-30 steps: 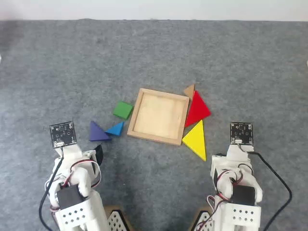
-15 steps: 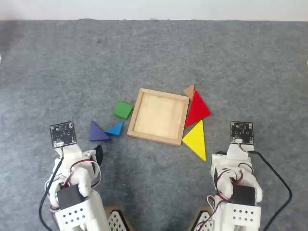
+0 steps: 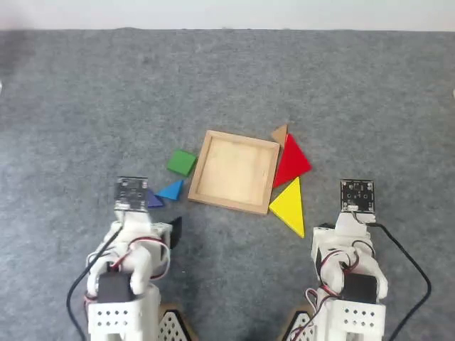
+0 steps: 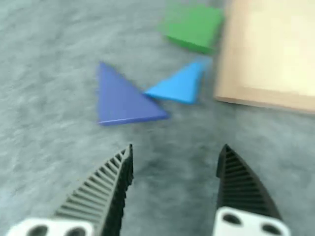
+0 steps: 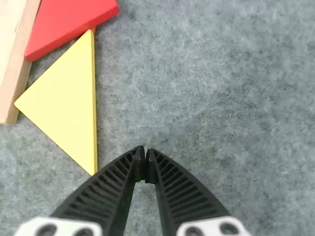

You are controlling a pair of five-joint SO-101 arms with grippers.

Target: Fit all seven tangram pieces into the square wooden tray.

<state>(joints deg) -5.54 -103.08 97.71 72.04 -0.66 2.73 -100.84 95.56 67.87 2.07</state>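
The square wooden tray (image 3: pixel 234 171) lies mid-table with nothing in it. To its left are a green square (image 3: pixel 182 162), a light blue triangle (image 3: pixel 170 190) and a purple triangle (image 3: pixel 155 201), which is half hidden by the left arm's camera. Right of the tray are a small tan piece (image 3: pixel 281 133), a red triangle (image 3: pixel 291 162) and a yellow triangle (image 3: pixel 289 206). My left gripper (image 4: pixel 177 150) is open just short of the purple triangle (image 4: pixel 123 101) and blue triangle (image 4: pixel 179 86). My right gripper (image 5: pixel 145 150) is shut, empty, beside the yellow triangle (image 5: pixel 66 110).
Grey carpet covers the table, with bare room all round the pieces. The two arm bases (image 3: pixel 121 312) stand at the near edge. The tray's edge (image 4: pixel 266 93) lies just past the blue triangle, and its corner (image 5: pixel 12 59) touches the yellow and red (image 5: pixel 69 22) triangles.
The left arm has swung right toward the tray, so its camera now covers part of the purple triangle. The right arm and all pieces have stayed put.
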